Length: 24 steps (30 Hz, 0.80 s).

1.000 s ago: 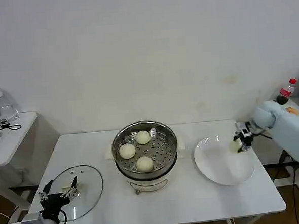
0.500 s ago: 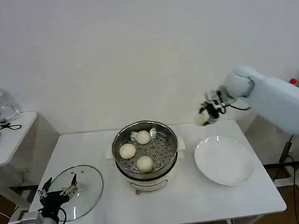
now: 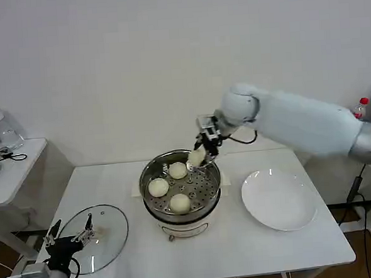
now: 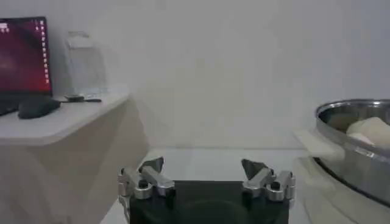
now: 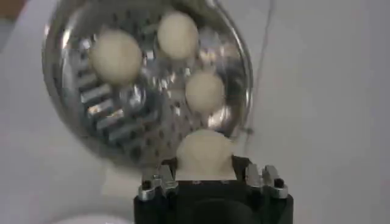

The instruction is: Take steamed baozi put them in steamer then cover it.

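The right gripper (image 3: 200,154) hangs over the back right rim of the steamer (image 3: 153,207), jaws clamped on a bun (image 3: 196,156). Three buns (image 3: 179,203) sit on its perforated tray. The left gripper (image 3: 67,237), jaws wide, hovers at the lid (image 3: 109,232) lying on the worktop (image 3: 242,249).

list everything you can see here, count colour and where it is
steamed baozi: four, creamy white; three on the steamer's perforated tray, one held above the steamer's back rim
steamer: one, shiny steel on white base, table centre
cover: one, clear glass, flat on table to the steamer's left
plate: one, white, to the steamer's right
table: one, white
side tables: two, white, far left and far right
bottle: one, red cap, far right
right gripper: jaws shut on the fourth baozi
left gripper: jaws open, over the cover's near-left edge
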Each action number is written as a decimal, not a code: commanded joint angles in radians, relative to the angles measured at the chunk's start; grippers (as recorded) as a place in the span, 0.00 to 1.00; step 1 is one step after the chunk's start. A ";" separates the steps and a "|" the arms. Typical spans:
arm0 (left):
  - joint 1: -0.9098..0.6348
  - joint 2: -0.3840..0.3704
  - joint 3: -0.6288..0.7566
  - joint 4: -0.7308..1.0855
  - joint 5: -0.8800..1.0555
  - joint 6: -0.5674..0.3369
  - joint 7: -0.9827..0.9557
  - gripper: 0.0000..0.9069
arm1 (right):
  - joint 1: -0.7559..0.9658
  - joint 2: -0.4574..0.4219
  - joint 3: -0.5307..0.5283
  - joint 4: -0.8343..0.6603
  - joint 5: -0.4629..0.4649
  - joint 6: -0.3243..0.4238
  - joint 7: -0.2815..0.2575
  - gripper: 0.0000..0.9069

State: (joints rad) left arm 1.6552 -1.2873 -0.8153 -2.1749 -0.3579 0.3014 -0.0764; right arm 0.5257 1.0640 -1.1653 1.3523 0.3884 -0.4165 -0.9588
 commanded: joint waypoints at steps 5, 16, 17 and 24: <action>-0.002 0.001 -0.003 0.002 -0.002 -0.001 0.000 1.00 | -0.035 0.064 -0.070 0.005 0.078 -0.101 0.054 0.69; -0.004 0.002 -0.002 0.009 -0.002 -0.001 0.001 1.00 | -0.074 0.061 -0.069 -0.036 0.011 -0.085 0.041 0.69; -0.004 0.002 -0.003 0.009 -0.003 -0.001 0.001 1.00 | -0.076 0.063 -0.068 -0.038 0.009 -0.083 0.040 0.69; -0.004 0.000 -0.004 0.007 -0.005 -0.002 0.000 1.00 | -0.088 0.077 -0.064 -0.060 -0.025 -0.069 0.035 0.69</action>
State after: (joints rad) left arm 1.6511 -1.2873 -0.8182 -2.1672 -0.3619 0.2998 -0.0759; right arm 0.4479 1.1301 -1.2232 1.3051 0.3883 -0.4840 -0.9260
